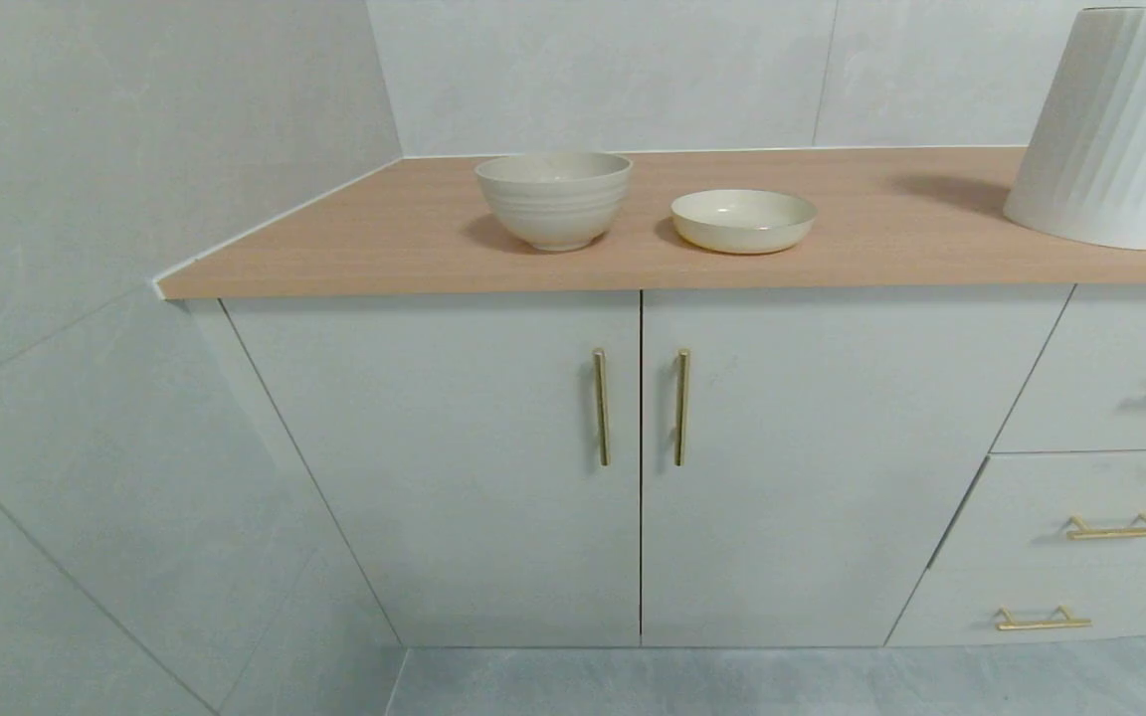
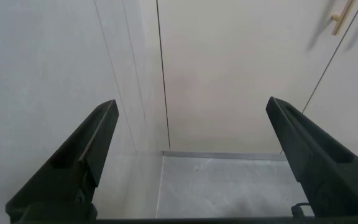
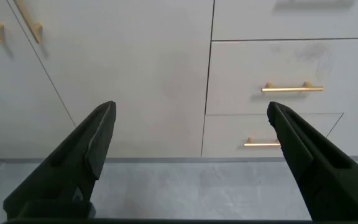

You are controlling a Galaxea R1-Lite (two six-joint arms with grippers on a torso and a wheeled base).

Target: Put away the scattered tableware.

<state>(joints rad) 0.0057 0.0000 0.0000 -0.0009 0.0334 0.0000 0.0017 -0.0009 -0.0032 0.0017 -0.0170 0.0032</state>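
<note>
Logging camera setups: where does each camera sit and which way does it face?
Head: on the robot's head, looking forward-down at bowl, dish, countertop.
Left wrist: low, facing cabinet door and floor, framed by open left gripper.
Right wrist: low, facing drawers, framed by open right gripper.
Shared: head and right wrist both show the drawers.

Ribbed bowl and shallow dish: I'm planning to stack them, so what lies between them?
Only bare countertop between ribbed bowl and shallow dish, in the head view.
</note>
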